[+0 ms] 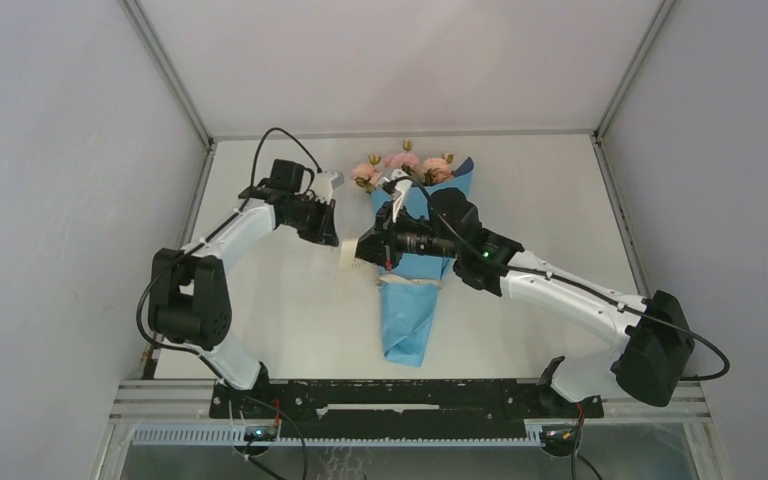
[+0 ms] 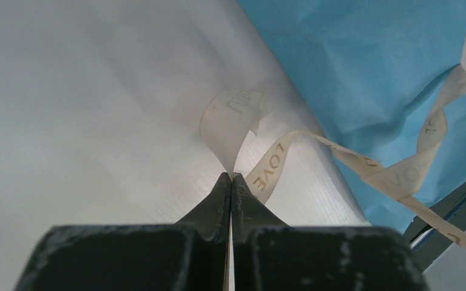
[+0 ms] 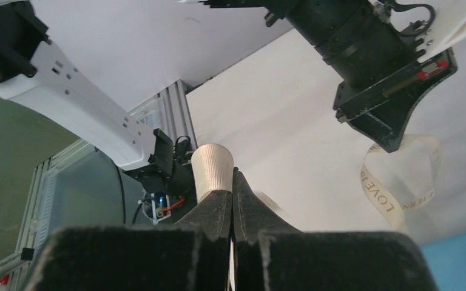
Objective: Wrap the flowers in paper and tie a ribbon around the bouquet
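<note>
The bouquet [image 1: 410,320] lies wrapped mid-counter [image 1: 290,320], its flowers [image 1: 401,160] toward twelve o'clock. Tying looks to be the step in hand. The left claw [image 2: 232,177] is pinching one stretch of the ribbon [image 2: 267,167] and the right claw [image 3: 233,174] another, at the cone's nine o'clock side. Next, I reckon, the ends need crossing and drawing snug.

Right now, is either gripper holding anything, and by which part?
Both are shut on the ribbon: the left gripper pinches the base of a small loop, the right gripper pinches a curled bend of it.
</note>
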Robot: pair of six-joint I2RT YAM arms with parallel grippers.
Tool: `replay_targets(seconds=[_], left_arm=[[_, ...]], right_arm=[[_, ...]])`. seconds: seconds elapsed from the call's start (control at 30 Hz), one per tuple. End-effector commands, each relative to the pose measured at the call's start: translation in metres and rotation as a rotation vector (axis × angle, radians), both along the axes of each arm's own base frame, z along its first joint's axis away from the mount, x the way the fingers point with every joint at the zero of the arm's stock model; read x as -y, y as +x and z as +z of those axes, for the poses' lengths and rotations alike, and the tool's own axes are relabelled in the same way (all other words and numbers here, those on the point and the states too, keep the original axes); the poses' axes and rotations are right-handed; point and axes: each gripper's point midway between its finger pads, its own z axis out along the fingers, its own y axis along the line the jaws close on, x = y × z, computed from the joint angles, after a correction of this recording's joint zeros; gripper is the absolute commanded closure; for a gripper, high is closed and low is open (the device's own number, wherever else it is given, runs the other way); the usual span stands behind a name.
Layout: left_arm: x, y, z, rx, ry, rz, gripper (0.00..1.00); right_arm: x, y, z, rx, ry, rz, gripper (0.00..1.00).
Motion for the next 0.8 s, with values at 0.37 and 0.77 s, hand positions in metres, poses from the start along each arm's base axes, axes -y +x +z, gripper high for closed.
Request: replay_targets(seconds=[0.37, 0.77], left_arm=[[0.018, -0.002, 0.017, 0.051, -0.029, -0.050, 1.00], [-0.160, 0.020, -0.012, 0.171, 0.511, 0.251, 1.00]], right_arm=[[0.001, 0.021, -0.016, 0.013, -0.050, -0.049, 1.00], [0.219, 0.160, -0.016, -0.083, 0.072, -0.795, 1.00]])
